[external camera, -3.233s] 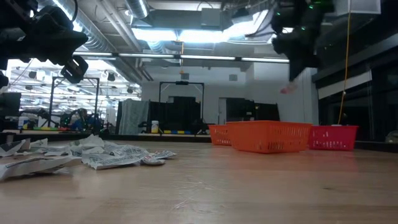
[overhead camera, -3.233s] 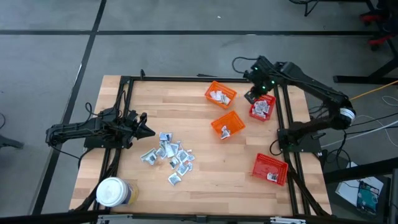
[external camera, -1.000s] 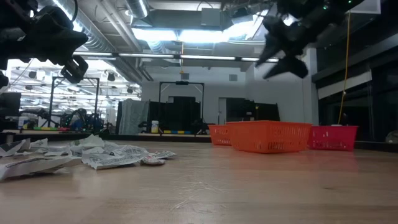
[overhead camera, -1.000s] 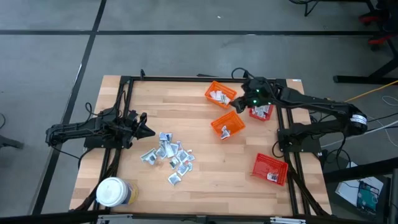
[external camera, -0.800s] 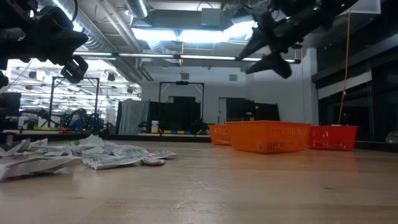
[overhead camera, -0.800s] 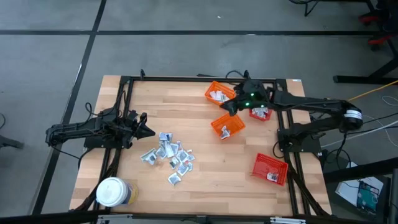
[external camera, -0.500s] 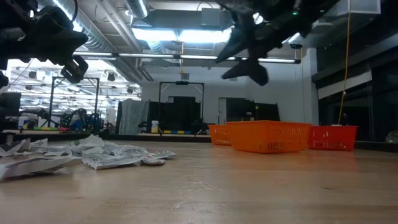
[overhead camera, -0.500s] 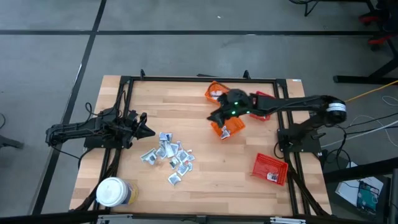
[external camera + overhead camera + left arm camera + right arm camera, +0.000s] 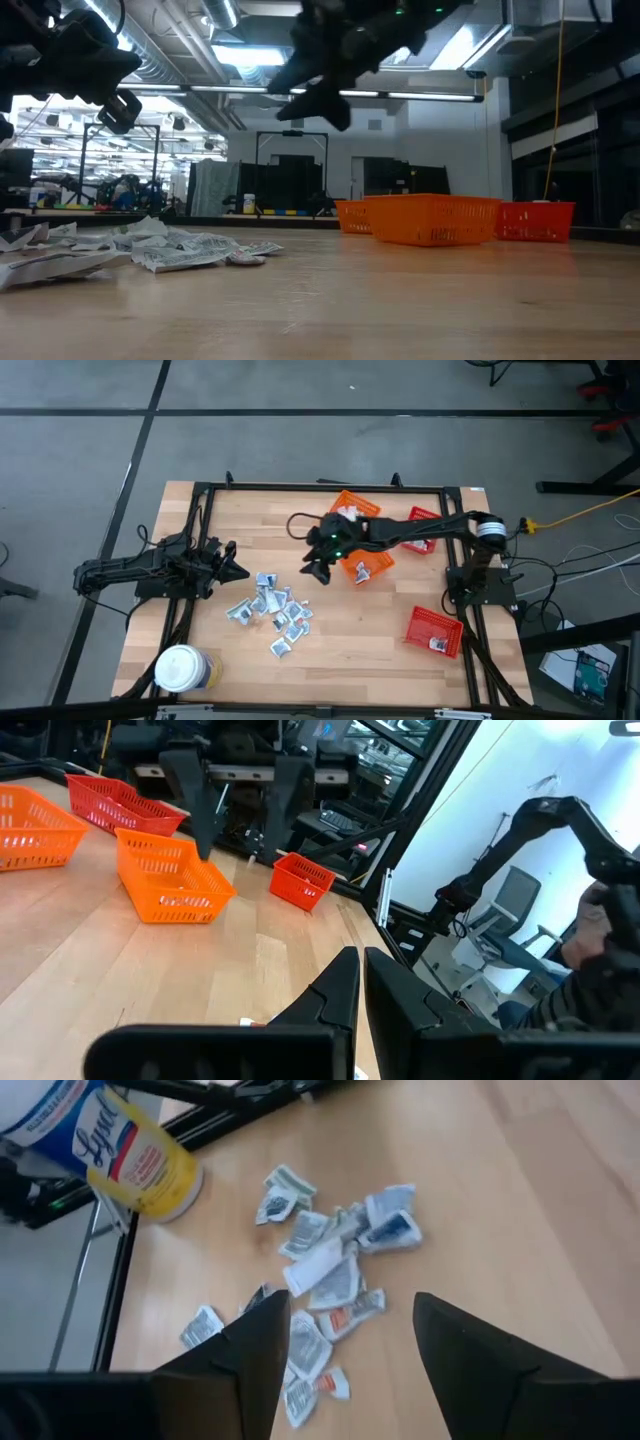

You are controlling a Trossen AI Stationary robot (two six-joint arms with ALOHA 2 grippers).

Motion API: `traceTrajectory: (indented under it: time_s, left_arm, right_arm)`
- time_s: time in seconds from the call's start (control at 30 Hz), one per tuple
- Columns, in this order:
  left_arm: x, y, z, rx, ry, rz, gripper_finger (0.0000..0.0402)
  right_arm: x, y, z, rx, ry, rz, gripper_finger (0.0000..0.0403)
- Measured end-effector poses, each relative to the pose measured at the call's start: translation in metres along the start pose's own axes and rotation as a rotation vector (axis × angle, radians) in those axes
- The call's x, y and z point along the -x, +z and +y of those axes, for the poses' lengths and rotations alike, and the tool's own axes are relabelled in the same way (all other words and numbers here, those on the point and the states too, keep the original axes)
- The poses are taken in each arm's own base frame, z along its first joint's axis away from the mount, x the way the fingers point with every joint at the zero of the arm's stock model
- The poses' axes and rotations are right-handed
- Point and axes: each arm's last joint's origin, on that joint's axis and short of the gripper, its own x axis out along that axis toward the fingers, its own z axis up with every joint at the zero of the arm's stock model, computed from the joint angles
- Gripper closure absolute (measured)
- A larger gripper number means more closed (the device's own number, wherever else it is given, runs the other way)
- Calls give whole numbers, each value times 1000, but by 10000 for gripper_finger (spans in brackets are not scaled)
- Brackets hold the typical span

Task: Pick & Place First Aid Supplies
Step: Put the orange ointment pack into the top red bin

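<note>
The first aid supplies [image 9: 272,610] lie as a loose pile of small silvery sachets on the wood table, left of centre; the right wrist view also shows the pile [image 9: 330,1275]. My right gripper [image 9: 312,570] hangs open high above the table [image 9: 312,100], just right of and beyond the pile, its fingers pointing toward the sachets and empty. My left gripper [image 9: 243,571] waits shut and empty at the table's left, a short way from the pile's far-left side.
Two orange baskets [image 9: 355,510] [image 9: 367,560] and a red basket [image 9: 425,525] sit at the far right, partly under my right arm. Another red basket [image 9: 435,630] stands at the near right. A white-lidded jar [image 9: 180,670] stands at the near left corner.
My right gripper has swung from above the baskets at the far right toward the table's left and near edge. It now hangs close to the sachet pile and has opened and is empty. The sachets have not moved.
</note>
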Motion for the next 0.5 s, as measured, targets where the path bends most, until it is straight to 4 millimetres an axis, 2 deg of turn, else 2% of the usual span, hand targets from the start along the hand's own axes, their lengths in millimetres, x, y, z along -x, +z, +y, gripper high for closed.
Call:
traceTrajectory:
  time_s: [0.23,0.5]
  left_arm:
    - [0,0,0,0,0,0,386]
    - [0,0,0,0,0,0,386]
  right_arm:
    - [-37,7,2,73,95,49,190]
    - [-67,-12,4,213,141,122,190]
